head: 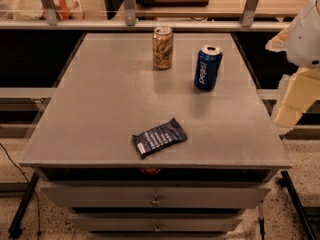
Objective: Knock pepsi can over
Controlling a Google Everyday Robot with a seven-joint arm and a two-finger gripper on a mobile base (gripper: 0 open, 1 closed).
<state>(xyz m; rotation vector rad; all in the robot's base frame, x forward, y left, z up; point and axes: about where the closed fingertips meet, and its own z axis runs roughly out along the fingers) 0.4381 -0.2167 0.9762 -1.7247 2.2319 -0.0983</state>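
The blue aluminium pepsi can [207, 68] stands untoppled on the grey counter [100, 109]. The cream pincer [292, 101] hangs off the right edge, likely lining up a sideways push. Whether it is spread or closed cannot be told.

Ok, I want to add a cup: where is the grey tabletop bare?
The left side, beside the tan-gold can and flat dark-blue snack wrapper, is bare; so is the middle between wrapper and cans. Crowded: far right, around the blue pepsi can, with the gripper just right of the grey table.
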